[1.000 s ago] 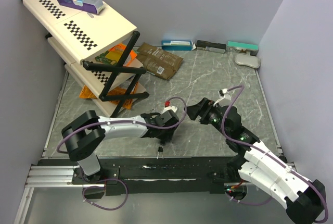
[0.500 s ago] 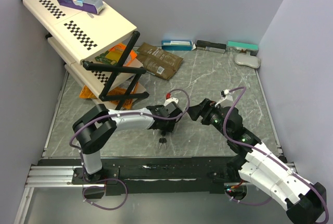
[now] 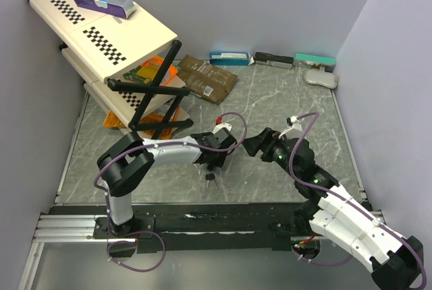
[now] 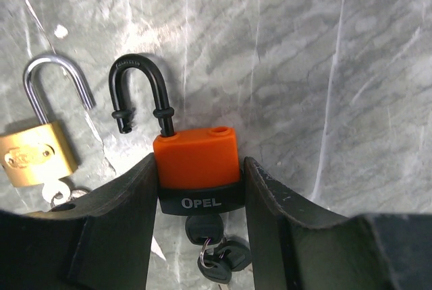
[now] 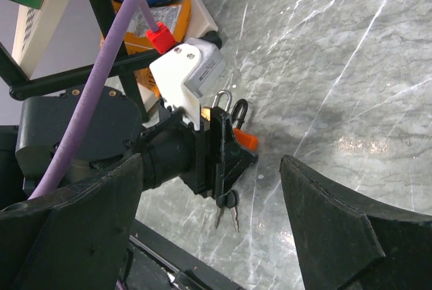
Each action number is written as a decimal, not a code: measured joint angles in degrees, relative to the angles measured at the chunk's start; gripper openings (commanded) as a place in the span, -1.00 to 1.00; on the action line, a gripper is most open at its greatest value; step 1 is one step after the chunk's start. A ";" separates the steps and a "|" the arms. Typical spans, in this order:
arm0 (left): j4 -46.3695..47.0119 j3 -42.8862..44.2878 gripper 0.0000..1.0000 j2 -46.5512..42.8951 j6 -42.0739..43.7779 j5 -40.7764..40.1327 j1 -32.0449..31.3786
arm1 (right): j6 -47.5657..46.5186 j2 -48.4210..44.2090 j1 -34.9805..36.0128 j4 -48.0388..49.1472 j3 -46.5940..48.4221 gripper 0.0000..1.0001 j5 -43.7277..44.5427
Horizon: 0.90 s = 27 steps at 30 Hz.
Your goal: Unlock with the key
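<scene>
Unlock looks done: shackle sprung, key in the lock.

We see the left gripper [image 4: 199,175] with its jaws pinching the orange padlock with a black base [image 4: 197,162] by the sides, over the grey marbled desk [image 4: 304,67] near its middle. The curved black shackle [image 4: 140,94] has one leg out of its hole and swung aside, so we judge it unlocked. The bunch of dark-headed keys [image 4: 217,256] hangs from the keyhole underneath. The right gripper [image 3: 251,143] hovers just beside it, jaws spread wide and holding nothing. A brass padlock with a silver shackle [image 4: 35,155] lies to one side, also open. Left to do, we guess: only let go.
</scene>
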 measured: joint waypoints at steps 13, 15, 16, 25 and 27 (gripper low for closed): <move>0.68 0.94 0.27 0.87 0.13 -1.57 0.70 | -0.02 -0.07 0.00 -0.04 -0.07 0.77 0.26; 0.98 0.85 0.44 0.87 0.09 -2.25 0.74 | -0.07 -0.07 0.00 -0.04 -0.07 0.77 0.46; 1.31 0.72 0.49 0.85 -0.02 -2.56 0.83 | -0.13 -0.07 0.00 -0.02 -0.11 0.77 0.70; 3.52 0.59 0.75 0.57 1.16 -2.71 1.22 | -0.52 -0.07 -0.04 -0.04 -0.15 0.77 1.46; 4.98 0.26 0.81 -0.31 1.75 -2.23 1.22 | -0.74 -0.09 -0.15 -0.04 -0.17 0.79 1.51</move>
